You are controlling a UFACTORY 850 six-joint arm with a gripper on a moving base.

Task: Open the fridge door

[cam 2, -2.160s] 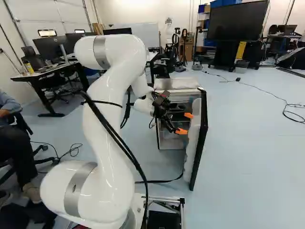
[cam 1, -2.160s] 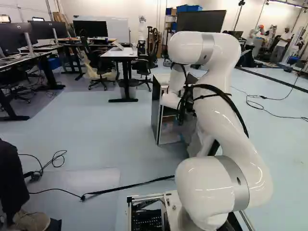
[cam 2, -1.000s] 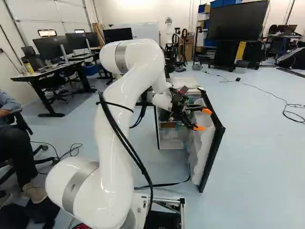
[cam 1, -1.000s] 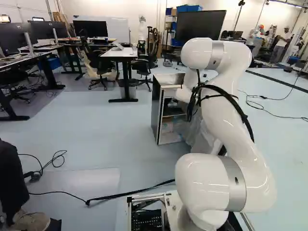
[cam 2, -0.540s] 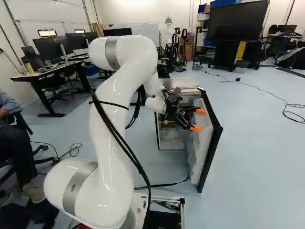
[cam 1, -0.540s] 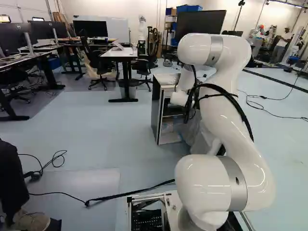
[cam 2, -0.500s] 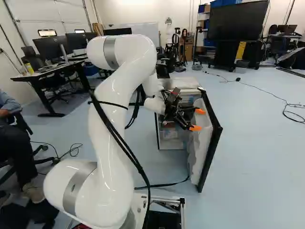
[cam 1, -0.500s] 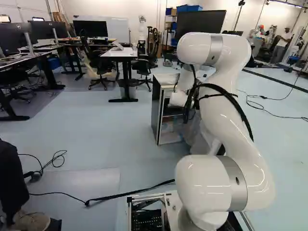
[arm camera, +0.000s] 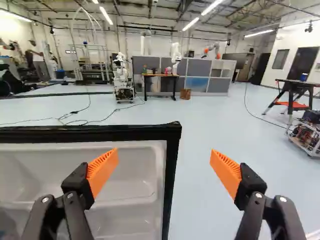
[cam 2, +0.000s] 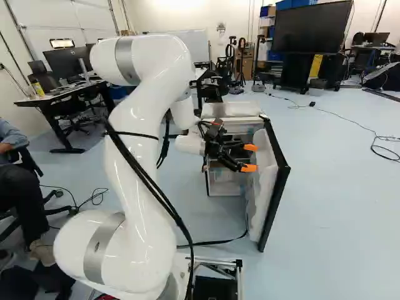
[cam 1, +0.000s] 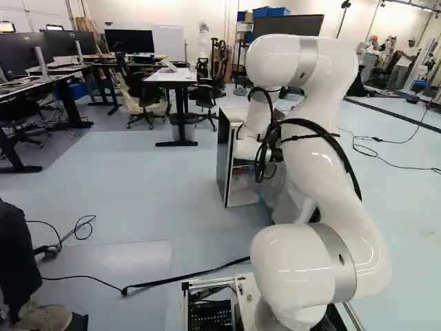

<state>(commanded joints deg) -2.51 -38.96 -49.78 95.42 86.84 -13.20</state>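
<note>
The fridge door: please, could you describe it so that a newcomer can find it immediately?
In the right base view, find the big white arm; to its right stands a low fridge. The door is the upright panel swung out from its right side, set apart from the boxy body by its thin shape, pale inside and black edge.

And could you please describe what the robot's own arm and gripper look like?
The arm is glossy white with rounded, tubular segments, grey bands around its joints and black cables running along the outside. The gripper is black, with two jointed fingers ending in bright orange, ribbed pads.
</note>
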